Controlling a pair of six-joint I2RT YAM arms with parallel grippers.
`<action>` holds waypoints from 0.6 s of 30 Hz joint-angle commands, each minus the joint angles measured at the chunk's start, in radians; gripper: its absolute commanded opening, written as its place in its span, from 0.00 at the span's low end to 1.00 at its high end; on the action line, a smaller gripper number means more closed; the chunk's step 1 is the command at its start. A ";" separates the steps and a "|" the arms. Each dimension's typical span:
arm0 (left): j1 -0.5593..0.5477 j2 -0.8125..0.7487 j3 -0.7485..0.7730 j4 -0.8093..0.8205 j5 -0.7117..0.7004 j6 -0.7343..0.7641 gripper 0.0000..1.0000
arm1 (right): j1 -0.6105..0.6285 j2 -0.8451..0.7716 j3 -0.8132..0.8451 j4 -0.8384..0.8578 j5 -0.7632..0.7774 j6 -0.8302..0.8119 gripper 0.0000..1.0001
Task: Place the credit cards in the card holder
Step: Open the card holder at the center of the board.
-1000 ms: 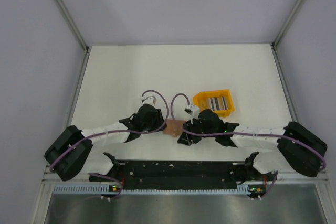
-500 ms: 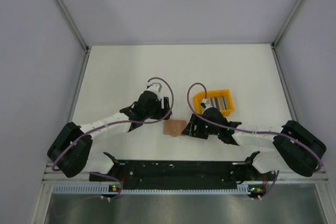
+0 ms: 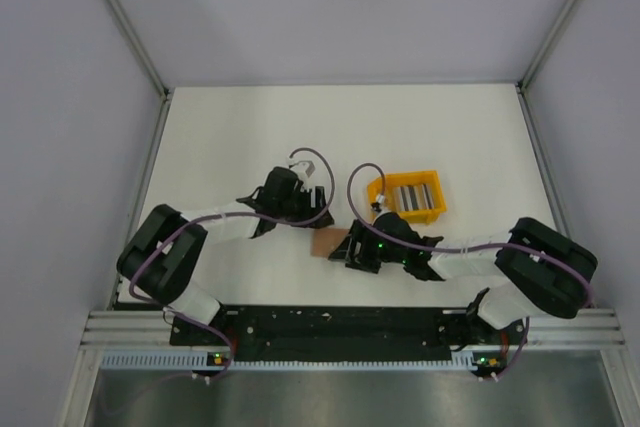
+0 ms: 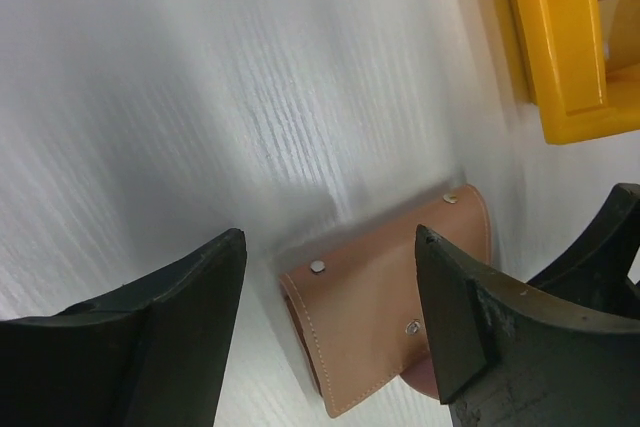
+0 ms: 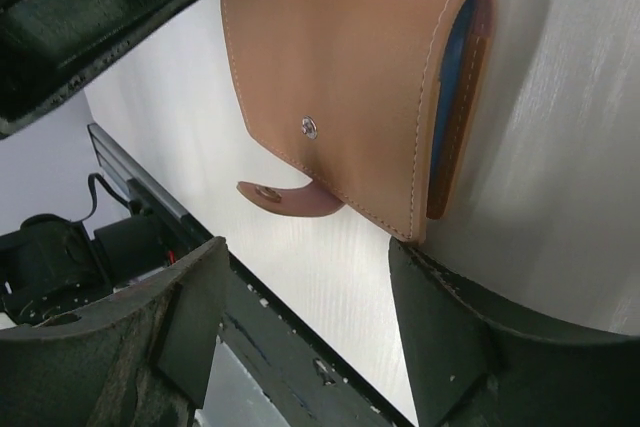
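Note:
The tan card holder (image 3: 328, 242) lies folded shut on the white table between the two grippers. In the right wrist view the card holder (image 5: 340, 77) shows a blue card edge (image 5: 453, 77) inside its open side, and its strap (image 5: 290, 197) hangs loose. More credit cards (image 3: 413, 195) stand in the yellow tray. My left gripper (image 3: 308, 213) is open, just up-left of the holder, which lies beyond its open jaws (image 4: 330, 247). My right gripper (image 3: 353, 251) is open and empty (image 5: 305, 252), one fingertip (image 5: 415, 257) at the holder's corner.
The yellow tray (image 3: 380, 187) sits right behind the right gripper and shows in the left wrist view (image 4: 560, 37). The black rail (image 3: 340, 322) runs along the near table edge. White walls close in the table on three sides.
A second ago both grippers were at the holder. The left gripper drew back up and slightly right. The right gripper drew back, then came in again to the holder's right corner. The holder now sits slightly turned.

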 commanded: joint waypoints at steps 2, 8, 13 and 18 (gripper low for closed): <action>-0.003 -0.012 -0.088 0.063 0.062 -0.053 0.70 | -0.048 0.040 0.069 0.001 0.047 -0.038 0.66; -0.009 -0.067 -0.212 0.120 0.076 -0.118 0.62 | -0.144 0.080 0.093 0.067 -0.032 -0.102 0.66; -0.021 -0.168 -0.331 0.128 0.039 -0.184 0.61 | -0.154 0.088 0.156 0.023 -0.048 -0.191 0.66; -0.050 -0.285 -0.395 0.082 -0.013 -0.233 0.59 | -0.159 0.100 0.204 0.003 -0.090 -0.258 0.66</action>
